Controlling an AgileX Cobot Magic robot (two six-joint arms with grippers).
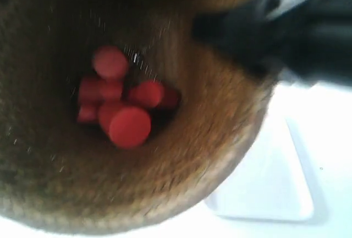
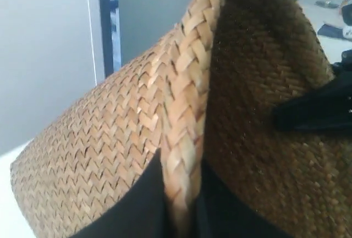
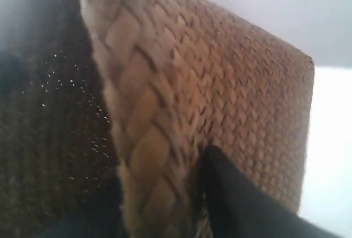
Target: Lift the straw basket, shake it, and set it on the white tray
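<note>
Straw basket [image 1: 231, 150] with red cylinders [image 1: 118, 98] inside hangs blurred above the tabletop [image 1: 330, 139], left fingers [image 2: 137, 210] and right fingers [image 3: 236, 199] clamped on its braided rim [image 2: 184, 111], seemingly mid-shake; next comes lowering it squarely onto the smaller white tray [image 1: 269, 183].

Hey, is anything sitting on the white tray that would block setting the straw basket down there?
Nothing visible does: the white tray's exposed part is bare, though the straw basket hides one end.
</note>
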